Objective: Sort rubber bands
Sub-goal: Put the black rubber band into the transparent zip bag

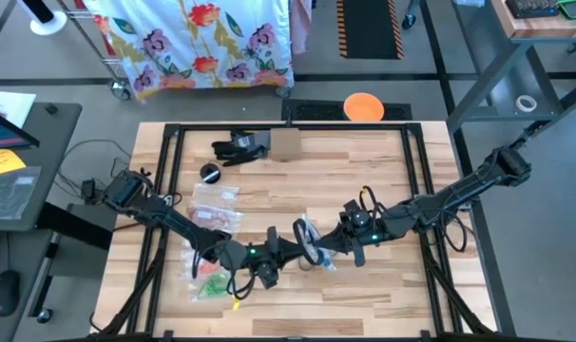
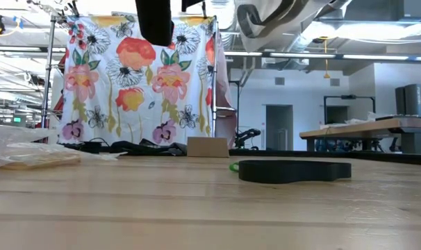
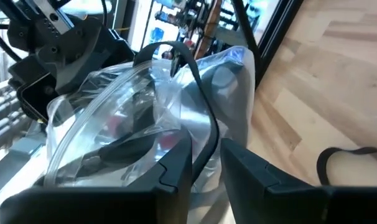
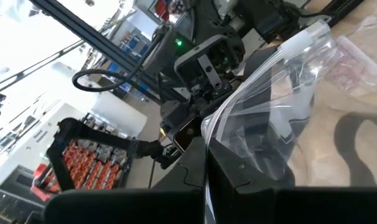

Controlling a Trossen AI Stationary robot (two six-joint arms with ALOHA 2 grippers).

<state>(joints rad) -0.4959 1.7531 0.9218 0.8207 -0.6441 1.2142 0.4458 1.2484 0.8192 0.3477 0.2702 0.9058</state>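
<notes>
Both hands meet at the desk's (image 1: 383, 294) near centre: the left hand (image 3: 204, 165) is narrowly closed on a dark rubber band (image 3: 198, 93) beside a clear bag (image 3: 114, 130), whose edge is pinched by the shut right hand (image 4: 204, 171). Bagging seems underway; the band, stretched away from the left hand, must next be eased into the mouth.

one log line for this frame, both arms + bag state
left gripper: jaws pinch dark rubber band | right gripper: jaws shut on clear zip bag edge | bag held between arms over table

Wooden table (image 1: 383, 285), zip bags (image 1: 215, 218), cardboard box (image 1: 284, 144), black glove (image 1: 239, 147)
</notes>
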